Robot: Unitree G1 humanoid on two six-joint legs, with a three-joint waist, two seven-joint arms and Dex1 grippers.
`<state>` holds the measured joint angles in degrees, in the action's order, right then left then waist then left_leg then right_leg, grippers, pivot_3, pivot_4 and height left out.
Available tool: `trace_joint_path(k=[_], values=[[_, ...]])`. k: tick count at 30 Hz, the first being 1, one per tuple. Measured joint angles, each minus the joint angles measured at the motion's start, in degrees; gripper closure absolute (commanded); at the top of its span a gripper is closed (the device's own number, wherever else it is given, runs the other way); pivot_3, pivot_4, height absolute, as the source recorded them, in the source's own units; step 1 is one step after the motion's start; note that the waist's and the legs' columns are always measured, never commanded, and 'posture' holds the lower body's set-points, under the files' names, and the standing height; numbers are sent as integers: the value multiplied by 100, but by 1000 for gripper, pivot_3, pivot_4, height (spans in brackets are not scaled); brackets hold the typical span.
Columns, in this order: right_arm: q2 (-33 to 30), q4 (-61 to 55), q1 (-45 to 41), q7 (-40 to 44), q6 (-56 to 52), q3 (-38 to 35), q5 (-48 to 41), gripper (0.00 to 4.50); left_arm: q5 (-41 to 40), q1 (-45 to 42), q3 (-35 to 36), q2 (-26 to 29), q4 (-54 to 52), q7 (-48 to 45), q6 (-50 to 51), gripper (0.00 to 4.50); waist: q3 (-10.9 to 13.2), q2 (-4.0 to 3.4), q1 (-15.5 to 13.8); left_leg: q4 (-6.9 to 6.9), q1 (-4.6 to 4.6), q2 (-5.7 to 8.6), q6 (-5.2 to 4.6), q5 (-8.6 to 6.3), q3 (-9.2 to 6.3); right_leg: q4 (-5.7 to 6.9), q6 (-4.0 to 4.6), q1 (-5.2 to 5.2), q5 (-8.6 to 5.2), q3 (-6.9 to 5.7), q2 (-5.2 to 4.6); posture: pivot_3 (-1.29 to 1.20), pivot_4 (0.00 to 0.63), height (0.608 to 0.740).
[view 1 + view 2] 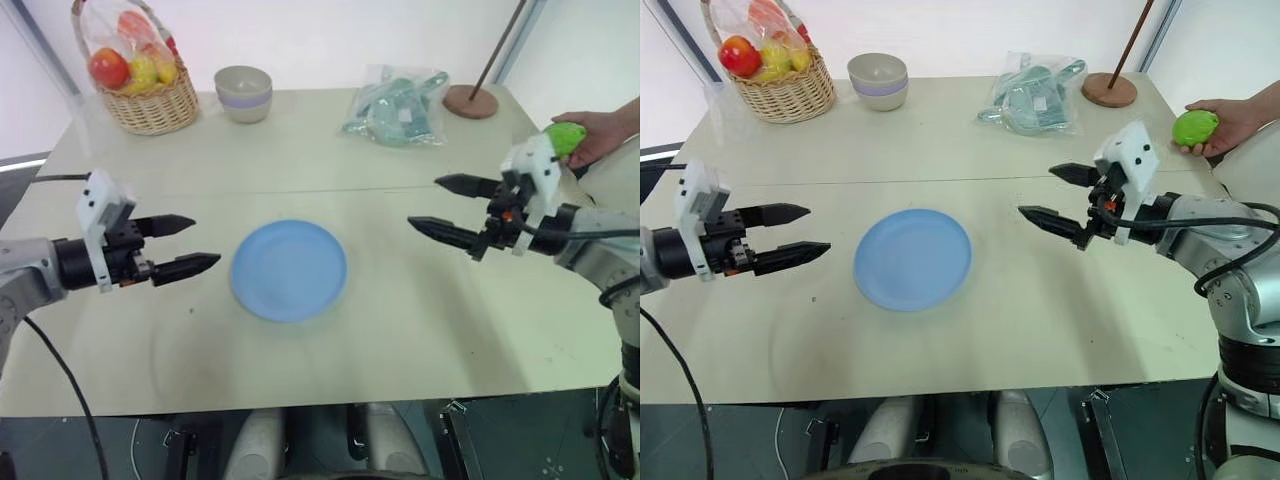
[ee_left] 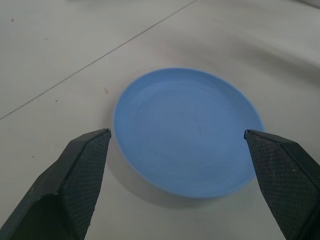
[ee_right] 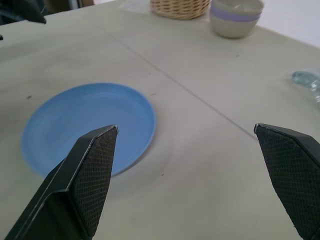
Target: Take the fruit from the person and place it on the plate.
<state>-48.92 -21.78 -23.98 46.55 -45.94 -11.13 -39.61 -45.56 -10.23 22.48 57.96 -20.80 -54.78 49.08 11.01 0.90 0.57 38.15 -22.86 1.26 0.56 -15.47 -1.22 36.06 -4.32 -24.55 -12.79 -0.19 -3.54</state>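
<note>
The light blue plate (image 1: 289, 270) lies empty in the middle of the beige table. A person's hand (image 1: 1232, 124) at the table's far right edge holds the bright green fruit (image 1: 1195, 128). My right gripper (image 1: 1052, 195) hovers open to the right of the plate, pointing toward it, with the fruit behind its wrist. On the plate's left, my left gripper (image 1: 190, 244) also stands open and empty, its tips a short way from the rim. The plate (image 2: 185, 130) lies between and beyond the left fingers in the left wrist view.
A wicker basket (image 1: 155, 103) of wrapped fruits stands at the back left, a beige bowl (image 1: 244, 93) with a lilac band beside it. A clear plastic bag (image 1: 398, 106) lies at the back centre-right, and a round wooden base with a rod (image 1: 471, 100) stands to the right of it.
</note>
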Motion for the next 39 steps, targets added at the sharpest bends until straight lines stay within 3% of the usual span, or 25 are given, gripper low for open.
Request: trace_joint_path(k=[39], values=[[-94, -52, 406, 125, 143, 115, 120, 0, -117, -317, -133, -339, 14, 417, -96, 39, 1, 0, 3, 0, -1, -2, 0, 0, 1, 1, -3, -1, 2, 0, 1, 0, 150, 740]])
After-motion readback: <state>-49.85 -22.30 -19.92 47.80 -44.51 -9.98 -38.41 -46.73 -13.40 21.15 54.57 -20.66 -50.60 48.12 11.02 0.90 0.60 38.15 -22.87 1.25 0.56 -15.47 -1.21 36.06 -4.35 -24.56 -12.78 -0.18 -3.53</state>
